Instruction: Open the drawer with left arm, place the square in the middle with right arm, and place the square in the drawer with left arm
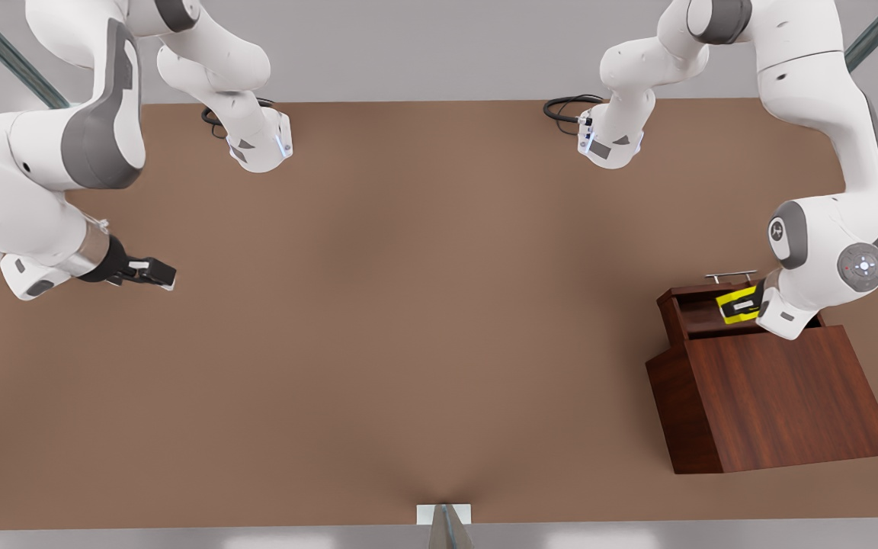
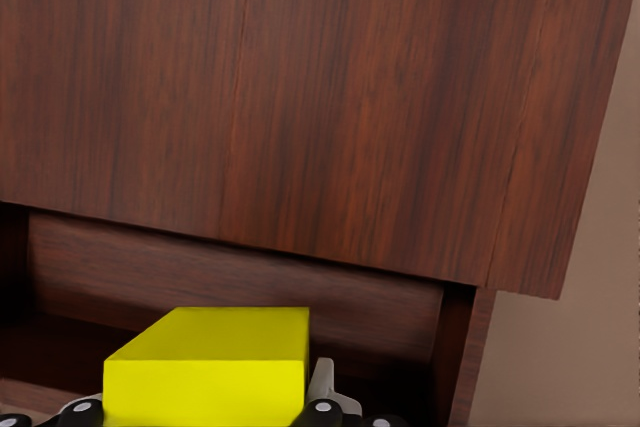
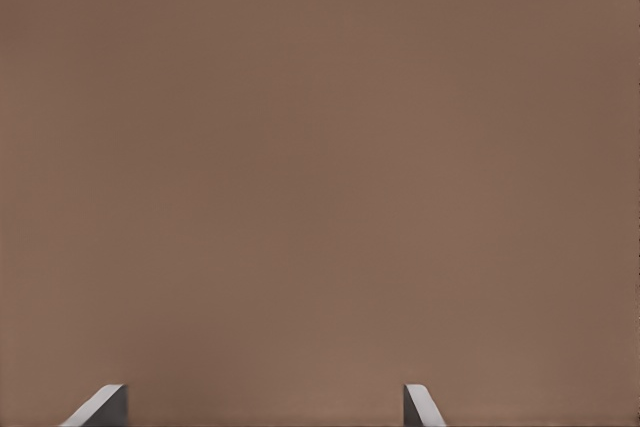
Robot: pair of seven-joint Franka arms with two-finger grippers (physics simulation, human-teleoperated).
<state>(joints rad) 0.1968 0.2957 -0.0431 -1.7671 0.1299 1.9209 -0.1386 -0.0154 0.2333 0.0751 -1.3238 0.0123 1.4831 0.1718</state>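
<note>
left hand (image 1: 742,306) gripping square (image 1: 730,314) over open drawer (image 1: 694,314), right hand (image 1: 151,272) parted above bare tabletop (image 1: 408,320)

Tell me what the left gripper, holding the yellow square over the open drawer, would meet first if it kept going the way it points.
Probably the drawer itself: the left gripper points down into the open compartment, so the square it grips would likely touch the drawer's floor or back wall first. Depth is unclear. The right gripper waits, open, over the table.

Left gripper (image 1: 740,305) closed on the square (image 1: 738,306), over the open drawer (image 1: 702,309), cabinet (image 1: 774,396) just beside it. Right gripper (image 1: 151,271) hovers well apart above bare desk (image 1: 424,305), fingers apart.
</note>
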